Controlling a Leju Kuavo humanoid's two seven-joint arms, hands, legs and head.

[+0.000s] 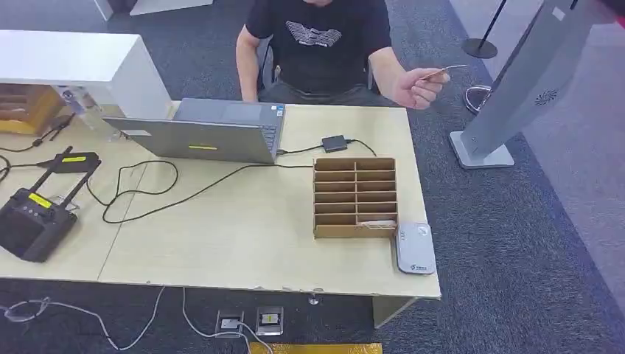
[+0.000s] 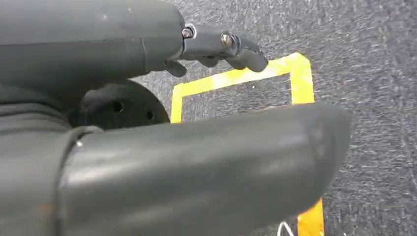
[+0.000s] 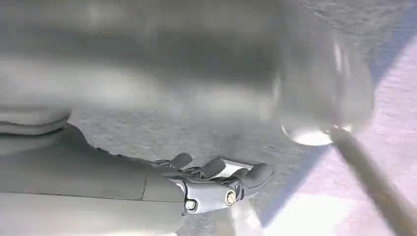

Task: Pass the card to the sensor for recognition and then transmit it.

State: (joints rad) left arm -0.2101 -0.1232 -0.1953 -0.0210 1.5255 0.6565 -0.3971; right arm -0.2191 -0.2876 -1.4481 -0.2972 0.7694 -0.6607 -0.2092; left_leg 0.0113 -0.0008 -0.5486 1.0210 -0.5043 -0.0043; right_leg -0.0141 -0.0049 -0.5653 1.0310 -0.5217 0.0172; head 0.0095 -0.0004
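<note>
Card [image 1: 444, 71]: a person's hand [image 1: 414, 88] is holding it out past the far right corner of the tabletop [image 1: 243, 236], in the air and well apart from the sensor [image 1: 414, 249]. You are not holding it yet.

Sensor: grey flat pad, lying at the near right edge of the tabletop, touching or just beside the organizer [image 1: 354, 198].

Organizer: cardboard, many slots, standing between the sensor and the laptop [image 1: 214, 131]; a cable [image 1: 184, 193] is running across the tabletop to a small black box [image 1: 334, 142].

Left hand [image 2: 216, 46]: hanging over the carpet and yellow floor tape [image 2: 241, 78], fingers [image 2: 246, 54] curling slightly, gripping nothing.

Right hand [image 3: 216, 184]: also hanging low over the carpet, fingers [image 3: 255, 174] loosely apart, gripping nothing.

Risks, as judged from here: you are starting with both hands low, so the right arm is likely needing a long reach up and over the tabletop edge, and it could clip that edge or the sensor. The card is thin and held edge-on; a poorly aligned pinch could let it slip and drop to the floor. A wide sweep could also catch the organizer or nudge the sensor off the edge.
</note>
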